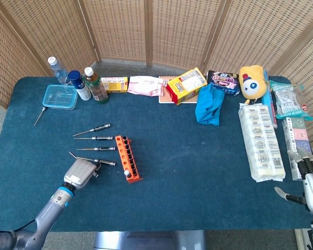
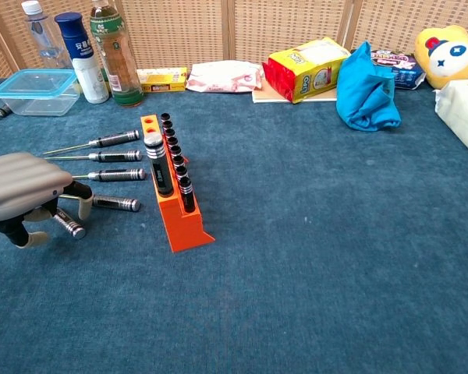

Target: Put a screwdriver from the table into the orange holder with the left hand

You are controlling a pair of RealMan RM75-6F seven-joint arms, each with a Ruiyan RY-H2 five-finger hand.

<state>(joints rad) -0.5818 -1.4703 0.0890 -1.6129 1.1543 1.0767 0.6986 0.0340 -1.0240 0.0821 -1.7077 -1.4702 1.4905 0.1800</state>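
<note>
Left robot hand over nearest screwdriver, grasp unconfirmed.
On the tabletop (image 2: 312,257), my left robot hand (image 2: 23,195) curls narrow around the near-left screwdriver (image 2: 65,223); hold unclear. Orange holder (image 2: 175,214) stands just right; I should secure the handle before lifting.

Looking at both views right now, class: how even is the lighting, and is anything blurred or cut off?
Head view: soft, even light, faint shadows, all sharp; the right hand is clipped at the frame's corner. Chest view: equally even, the orange holder crisp; the left hand looms large at the edge, slightly soft.
</note>
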